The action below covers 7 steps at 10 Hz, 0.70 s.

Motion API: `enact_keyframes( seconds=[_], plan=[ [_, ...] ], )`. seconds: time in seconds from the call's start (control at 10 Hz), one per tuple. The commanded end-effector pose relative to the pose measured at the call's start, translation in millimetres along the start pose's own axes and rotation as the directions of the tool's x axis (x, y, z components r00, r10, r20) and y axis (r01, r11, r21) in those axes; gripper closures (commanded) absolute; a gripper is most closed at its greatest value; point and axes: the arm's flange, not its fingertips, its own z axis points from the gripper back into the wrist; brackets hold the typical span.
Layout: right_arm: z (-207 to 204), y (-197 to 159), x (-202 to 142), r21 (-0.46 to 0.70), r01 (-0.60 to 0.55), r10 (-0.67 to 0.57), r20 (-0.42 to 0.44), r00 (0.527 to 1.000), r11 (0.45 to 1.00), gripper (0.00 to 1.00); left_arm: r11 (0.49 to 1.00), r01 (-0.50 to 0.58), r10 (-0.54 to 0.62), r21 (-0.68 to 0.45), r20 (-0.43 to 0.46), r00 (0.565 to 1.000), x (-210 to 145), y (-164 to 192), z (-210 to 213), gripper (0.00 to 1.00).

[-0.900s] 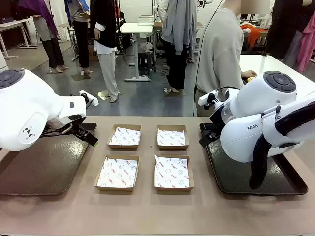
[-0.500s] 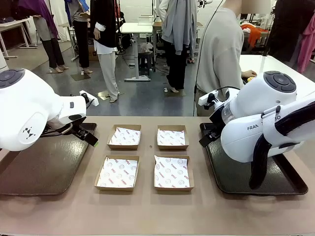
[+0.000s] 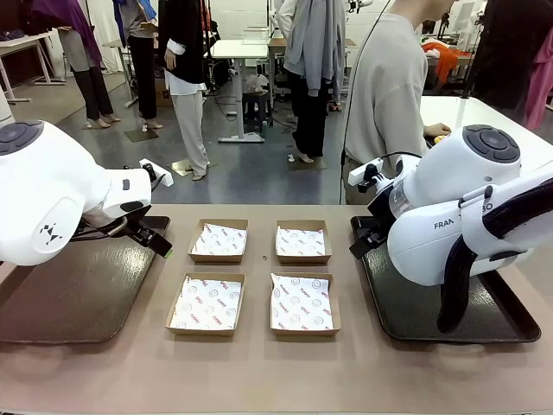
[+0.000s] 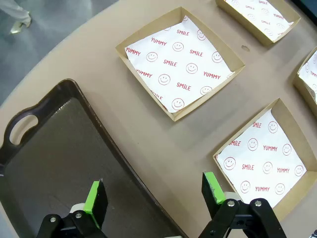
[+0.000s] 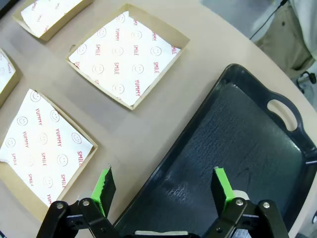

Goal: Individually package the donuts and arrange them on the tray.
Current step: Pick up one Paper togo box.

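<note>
Four boxes [image 3: 216, 258] are sitting open (awaiting donuts, we judge); we are holding the left gripper [image 4: 153, 193] and right gripper [image 5: 163, 184] with jaws apart.

Front camera faces across the table [image 3: 259, 372] from my side; both wrist cameras look down closely, sharing the four boxes [image 3: 207, 303].
</note>
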Motion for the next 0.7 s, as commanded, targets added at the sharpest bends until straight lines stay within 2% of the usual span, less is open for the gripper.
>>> enact_keyframes(
  seconds=[0.0, 0.2, 0.3, 0.4, 0.5, 0.6],
  plan=[
    [0, 0, 0, 0.0, 0.0, 0.0, 0.0, 1.0, 1.0, 0.0, 1.0, 0.0, 0.0, 0.0, 0.0, 1.0, 0, 0, 0, 0.0],
    [0, 0, 0, 0.0, 0.0, 0.0, 0.0, 1.0, 1.0, 0.0, 1.0, 0.0, 0.0, 0.0, 0.0, 1.0, 0, 0, 0, 0.0],
    [0, 0, 0, 0.0, 0.0, 0.0, 0.0, 1.0, 1.0, 0.0, 0.998, 0.027, -0.027, 0.053, -0.007, 1.0, -18, -4, 26, 0.0],
    [17, 8, -10, -0.005, -0.007, 0.007, -0.03, 1.0, 1.0, 0.0, 0.994, 0.08, -0.08, 0.069, -0.003, 0.997, -34, -11, 53, 0.0],
    [39, 16, -26, 0.022, -0.003, 0.005, -0.072, 0.997, 1.0, 0.0, 0.99, 0.112, -0.109, 0.085, -0.045, 0.993, -54, -15, 77, 0.0],
    [61, 28, -44, 0.078, 0.012, -0.004, -0.107, 0.994, 0.997, 0.0, 0.996, 0.08, -0.077, 0.028, -0.103, 0.992, -76, -17, 93, 0.0]
  ],
)
